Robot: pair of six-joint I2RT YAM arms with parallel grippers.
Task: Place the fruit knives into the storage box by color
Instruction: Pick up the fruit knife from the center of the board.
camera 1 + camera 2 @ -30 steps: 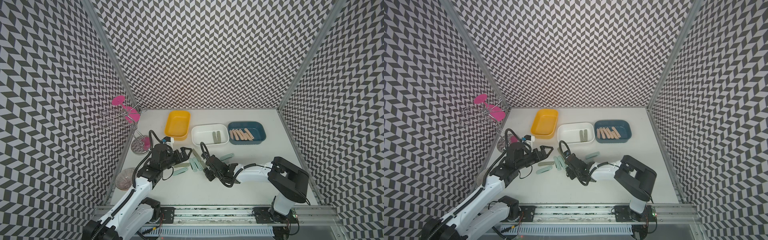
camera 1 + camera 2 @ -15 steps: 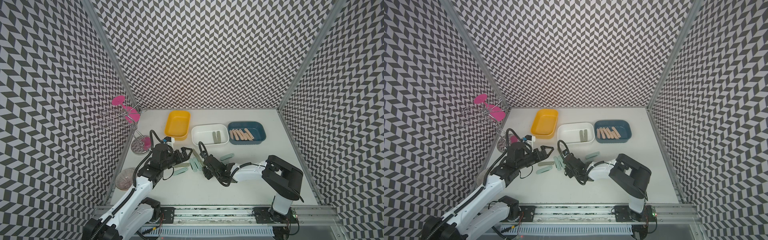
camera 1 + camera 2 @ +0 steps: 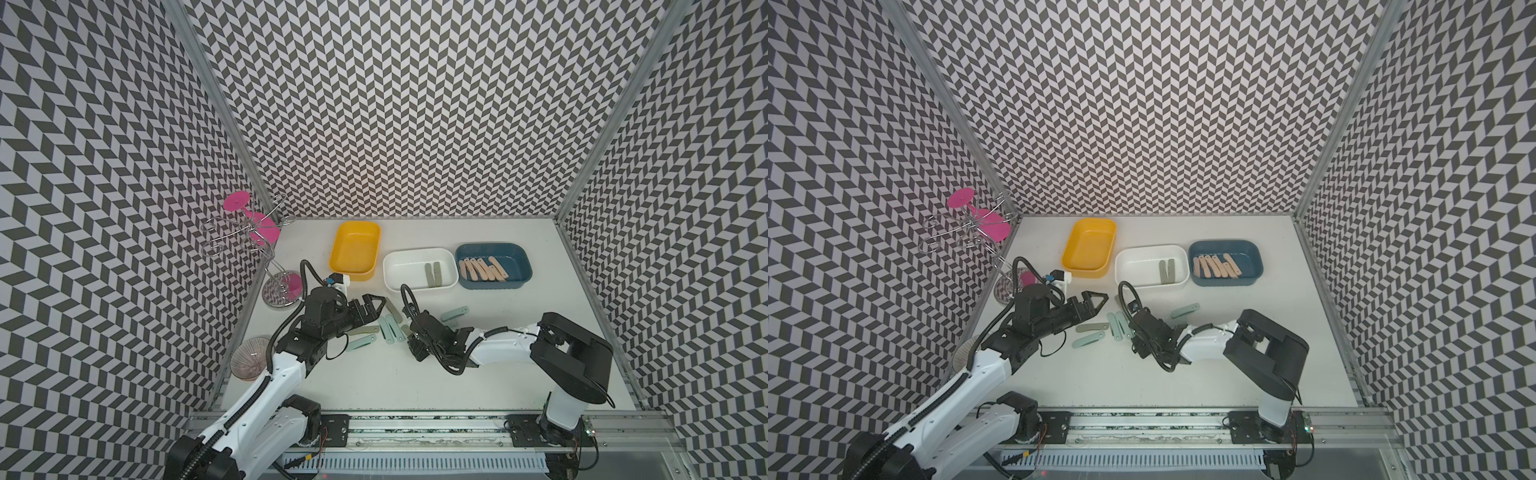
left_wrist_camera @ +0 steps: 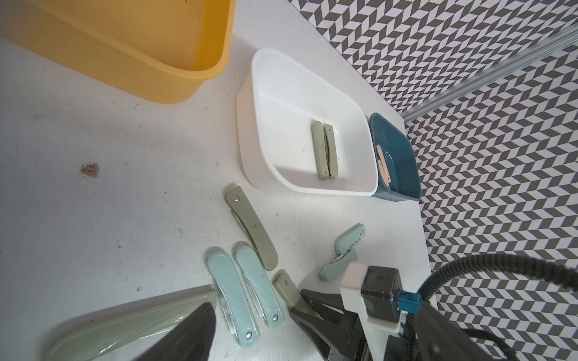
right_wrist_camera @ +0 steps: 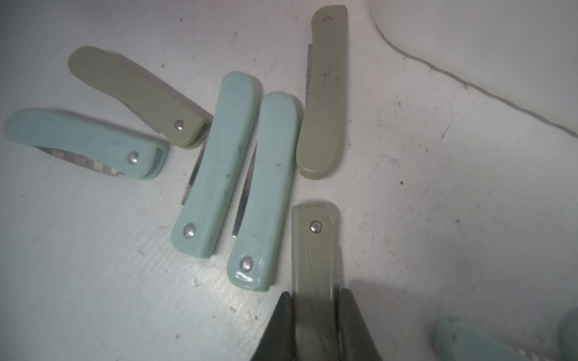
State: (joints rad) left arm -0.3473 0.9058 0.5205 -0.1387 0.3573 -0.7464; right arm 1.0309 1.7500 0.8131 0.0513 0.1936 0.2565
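Right gripper [image 5: 316,295], low over the white table [image 5: 438,218], is clenched across the narrow sides of a sage-green folded knife [image 5: 314,247], at the end away from its rivet. The knife looks light, rigid and smooth, so a firm pinch nearer mid-length seems safest against slipping or pivoting. Just beside it lie two mint knives [image 5: 219,162] side by side. Beyond stand the white box [image 3: 415,286] holding two sage knives [image 3: 432,274], the blue box [image 3: 494,286] with peach knives [image 3: 482,269] and a yellow box [image 3: 351,275], while the left gripper [image 3: 374,307] hangs nearby, jaws spread and holding nothing.
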